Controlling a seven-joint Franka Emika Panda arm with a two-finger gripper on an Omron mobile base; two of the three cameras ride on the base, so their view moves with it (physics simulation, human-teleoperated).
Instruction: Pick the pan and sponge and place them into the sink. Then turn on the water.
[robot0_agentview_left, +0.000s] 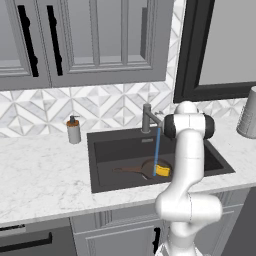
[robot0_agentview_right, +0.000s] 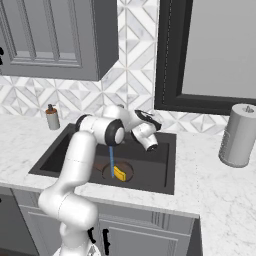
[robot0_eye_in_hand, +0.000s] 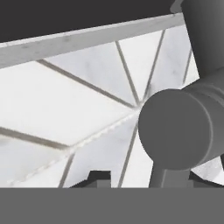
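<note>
Pan (robot0_agentview_left: 145, 169) lies in sink (robot0_agentview_left: 102, 150), sponge (robot0_agentview_left: 163, 170) on it; water (robot0_agentview_left: 156, 150) streams from faucet (robot0_agentview_left: 146, 119); gripper (robot0_agentview_right: 151, 145) at faucet, finger state unclear; soap bottle (robot0_agentview_left: 74, 130) on tabletop (robot0_agentview_left: 40, 170) left of sink.

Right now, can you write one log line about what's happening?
pan: in sink | sponge: in pan | water: running | gripper: at faucet
</note>
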